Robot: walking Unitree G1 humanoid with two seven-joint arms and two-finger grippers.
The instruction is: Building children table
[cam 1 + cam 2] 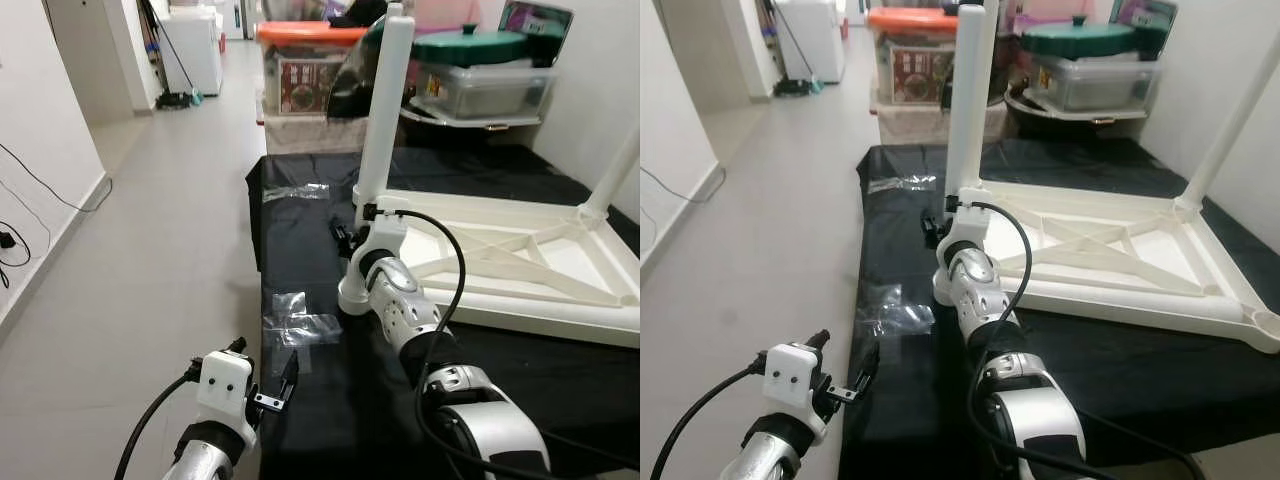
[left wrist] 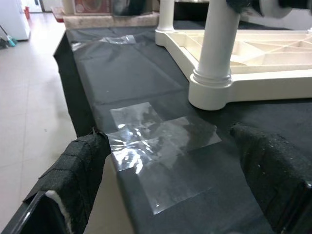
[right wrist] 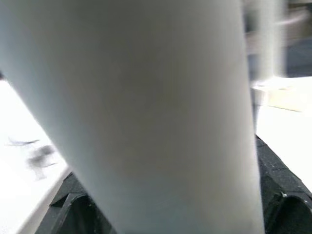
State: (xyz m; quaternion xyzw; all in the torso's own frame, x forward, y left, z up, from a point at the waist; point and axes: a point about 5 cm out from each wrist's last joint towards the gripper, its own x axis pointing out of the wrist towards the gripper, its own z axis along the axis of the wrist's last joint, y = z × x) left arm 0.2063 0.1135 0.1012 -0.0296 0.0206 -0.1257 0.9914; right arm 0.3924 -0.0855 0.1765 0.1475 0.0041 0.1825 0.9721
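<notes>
Evidently, the right pincer (image 1: 352,243) is clenching the white table leg (image 1: 383,120) low on its shaft, likely steadying it upright in the corner socket of the upturned white tabletop (image 1: 520,262) — which is lying underside up, ribs showing, on the black-covered worktop (image 1: 310,400). Meanwhile the left pincer (image 1: 275,385) is hanging released near strips of clear tape.

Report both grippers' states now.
Left gripper: jaws open, empty, over the clear tape.
Right gripper: jaws around the white table leg; shut on it.
</notes>
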